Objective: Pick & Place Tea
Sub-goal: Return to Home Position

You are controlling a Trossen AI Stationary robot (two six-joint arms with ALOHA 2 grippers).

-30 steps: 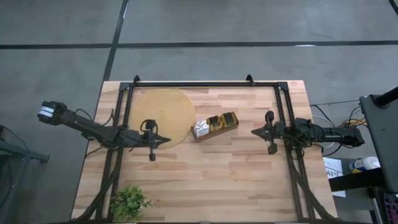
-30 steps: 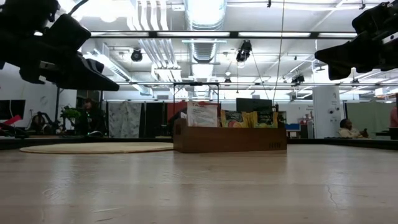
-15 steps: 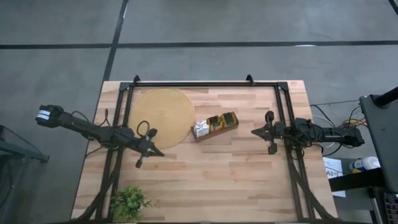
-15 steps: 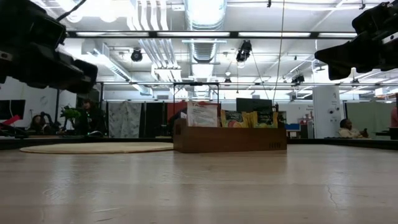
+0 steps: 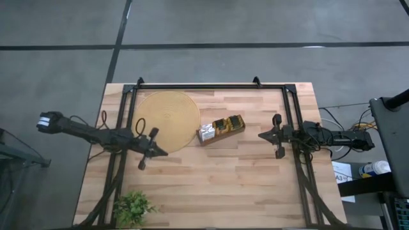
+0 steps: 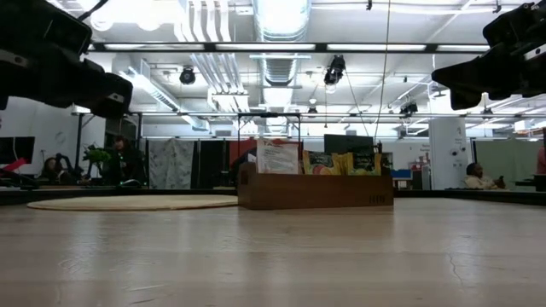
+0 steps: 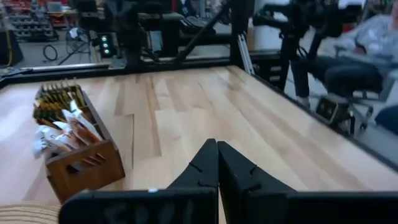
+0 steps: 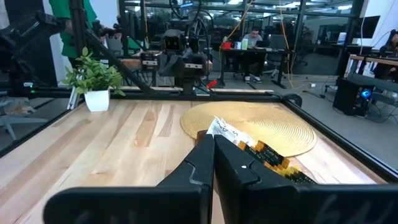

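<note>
All the tea (image 5: 220, 126) stands packed in the wooden tray (image 6: 316, 193) at the middle of the counter (image 5: 211, 185). None lies loose on the round mat (image 5: 160, 115), so sorting looks finished. The left claw (image 5: 163, 153) and right claw (image 5: 262, 135), both clenched and empty, hang either side of the tray.

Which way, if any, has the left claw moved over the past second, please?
Yes. In the high view the left claw has drawn back off the lower edge of the round mat, leftward across the table and nearer the plant.
</note>
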